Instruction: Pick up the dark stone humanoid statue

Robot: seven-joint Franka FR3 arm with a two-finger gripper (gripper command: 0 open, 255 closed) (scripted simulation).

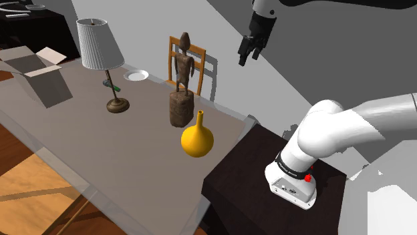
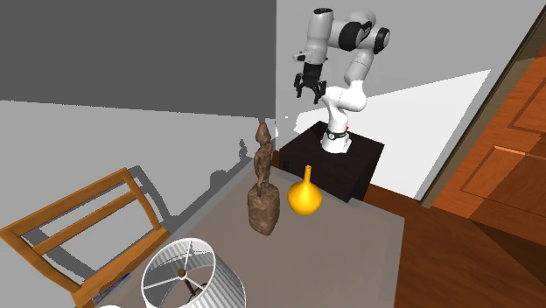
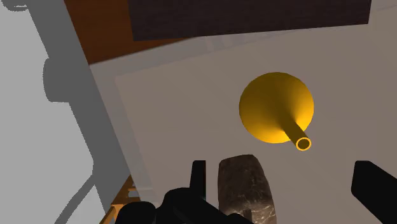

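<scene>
Broadly, a long grey tabletop (image 1: 80, 147) takes up most of the shoulder view, running from the left edge toward the dark box stand (image 1: 247, 180) at the lower right. The white arm (image 1: 347, 127) rises from that stand and reaches up and rightward out of the shoulder view. A wooden chair (image 1: 200, 67) stands against the far side of the tabletop, directly behind the statue in the shoulder view. A lamp (image 1: 99, 43) with a pale pleated shade and a dark round foot stands on the tabletop to the shoulder view's left of the statue. The statue (image 1: 182, 87) is a rough brown humanoid figure, slender and upright on a chunky block base, standing on the tabletop in front of the chair. A yellow round-bellied vase (image 1: 197, 139) with a narrow neck sits just beside it, between it and the stand. The black hand (image 1: 248, 60) hangs high in the air, well apart from the statue and to its right in the shoulder view. In the wrist view its fingers (image 3: 198, 175) are spread wide and grip nothing, with the statue's block base seen far below between them. A small white plate (image 1: 136, 75) lies near the far edge, between lamp and chair.
</scene>
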